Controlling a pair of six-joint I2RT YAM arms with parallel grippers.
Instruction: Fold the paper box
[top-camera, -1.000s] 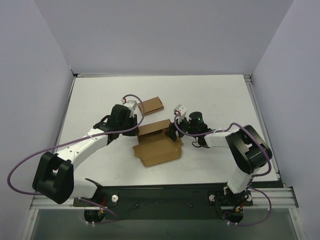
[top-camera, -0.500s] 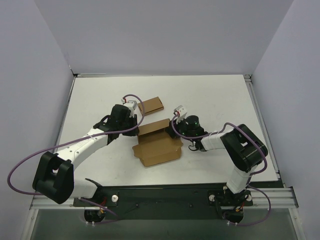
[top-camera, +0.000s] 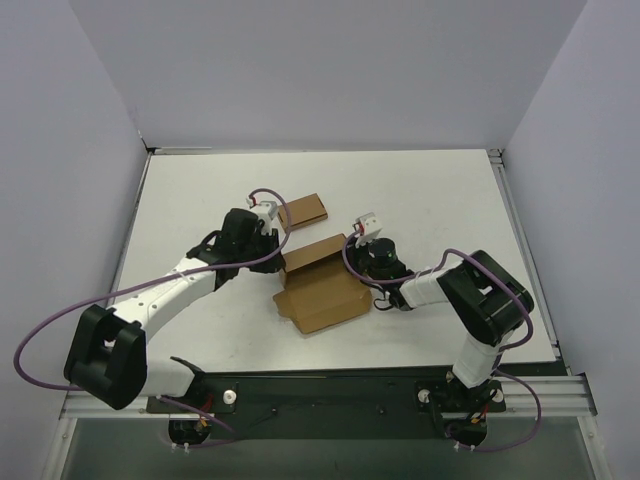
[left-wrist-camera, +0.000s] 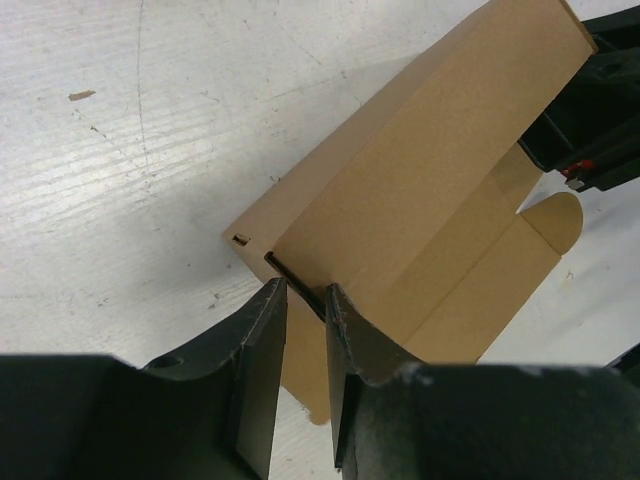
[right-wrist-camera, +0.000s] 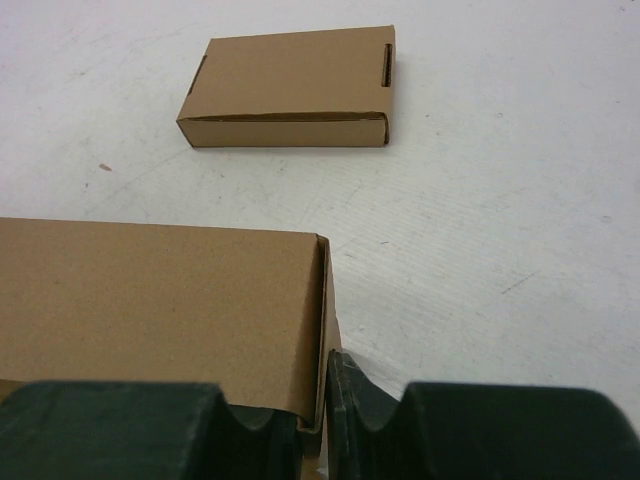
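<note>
Paper box (top-camera: 322, 292), part-folded on tabletop (top-camera: 450, 200), left claw (left-wrist-camera: 305, 295) clenched on its left edge, right claw (right-wrist-camera: 322, 395) clenched on its right edge, smaller box (right-wrist-camera: 290, 85) beyond it.

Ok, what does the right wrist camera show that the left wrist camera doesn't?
Only the right wrist view shows the small closed box lying flat on the table beyond the paper box. Only the left wrist view shows the paper box's rounded tab and the right gripper at the box's far end. Both show the paper box, one wall pinched by the left gripper in one, the right gripper in the other.
</note>
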